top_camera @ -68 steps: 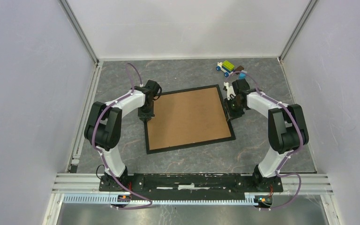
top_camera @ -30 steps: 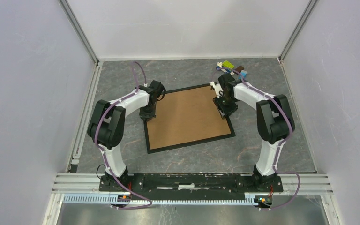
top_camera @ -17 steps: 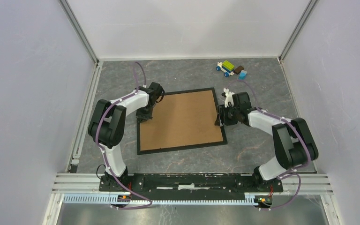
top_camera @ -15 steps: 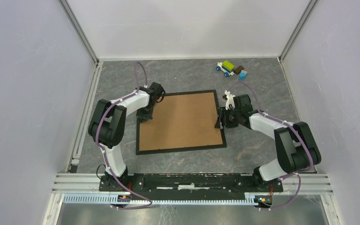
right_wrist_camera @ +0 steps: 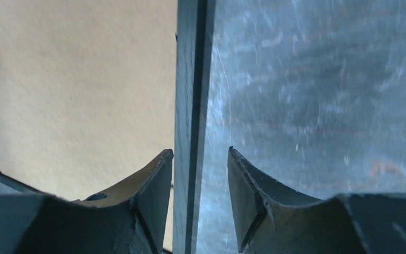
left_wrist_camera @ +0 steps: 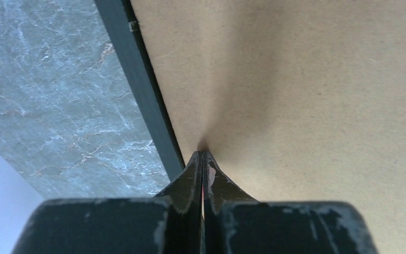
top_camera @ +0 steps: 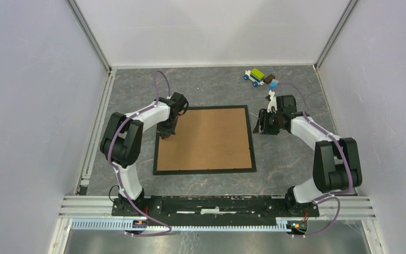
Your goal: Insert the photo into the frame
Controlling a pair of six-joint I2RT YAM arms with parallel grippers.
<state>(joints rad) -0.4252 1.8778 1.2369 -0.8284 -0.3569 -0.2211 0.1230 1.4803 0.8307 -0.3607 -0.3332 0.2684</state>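
The black frame (top_camera: pixel 203 171) lies flat mid-table with the brown backing board (top_camera: pixel 206 138) filling it. The photo is hidden. My left gripper (top_camera: pixel 167 130) is shut and empty. Its tips rest on the backing board just inside the frame's left rail. In the left wrist view the left gripper's tips (left_wrist_camera: pixel 203 154) touch the board (left_wrist_camera: pixel 296 95) beside the rail (left_wrist_camera: pixel 140 90). My right gripper (top_camera: pixel 260 123) is open at the frame's right side. In the right wrist view the right gripper (right_wrist_camera: pixel 200 153) straddles the right rail (right_wrist_camera: pixel 190 79) without gripping it.
A small toy car of coloured bricks (top_camera: pixel 257 76) and a small blue piece (top_camera: pixel 273 83) lie at the back right. Grey walls enclose the table on three sides. The arm bases sit on the rail at the near edge.
The frame with its board has turned clockwise and now lies square. My right gripper has risen a little over the frame's edge. My left gripper stays pressed on the board.
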